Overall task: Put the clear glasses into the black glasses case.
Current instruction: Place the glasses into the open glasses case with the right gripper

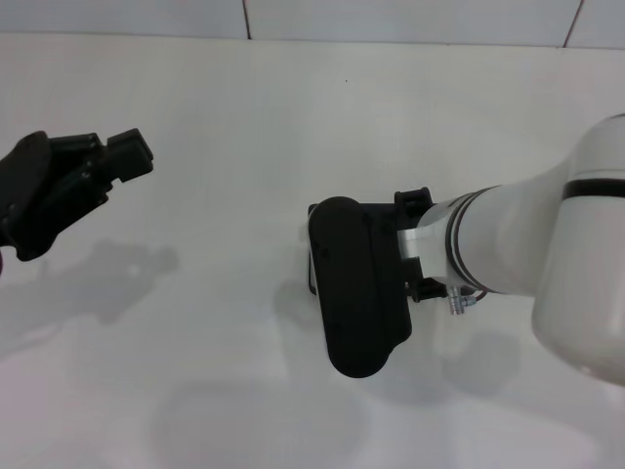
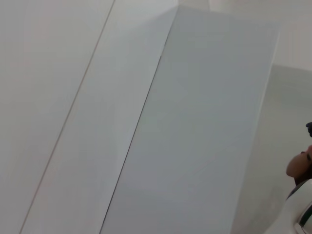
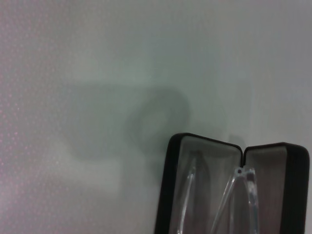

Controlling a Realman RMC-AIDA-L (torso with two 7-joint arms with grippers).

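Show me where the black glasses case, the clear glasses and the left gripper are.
black glasses case (image 3: 171, 195): right wrist view, outer black wall.
clear glasses (image 3: 243, 183): right wrist view, clear arm inside the open case.
left gripper (image 1: 112, 161): head view, between its fingertips.

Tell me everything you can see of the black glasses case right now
The black glasses case is a slim, matte black hard shell with rounded corners, at the end of the right arm near the middle of the white table. The right wrist view shows it hinged open, with pale grey lining in both halves. The clear glasses lie inside, their transparent arms against the lining.
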